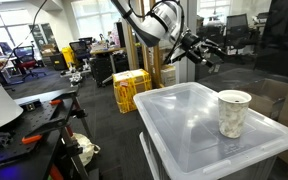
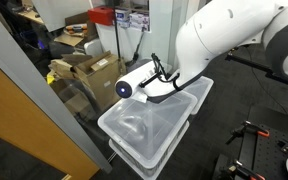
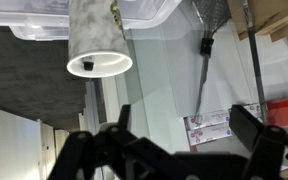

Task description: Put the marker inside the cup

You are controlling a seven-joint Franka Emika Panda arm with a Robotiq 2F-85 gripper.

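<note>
Black marker [image 3: 84, 66] shows inside cup [image 3: 96, 35] only in wrist view.

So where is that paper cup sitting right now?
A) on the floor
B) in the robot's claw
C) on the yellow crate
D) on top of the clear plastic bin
D: in an exterior view the cup stands upright on the top of the clear plastic bin, while the gripper is up in the air, apart from it.

Mottled cup [image 3: 97, 40] on a clear plastic lid [image 3: 164, 100], its rim toward dark, spread jaws below.
</note>
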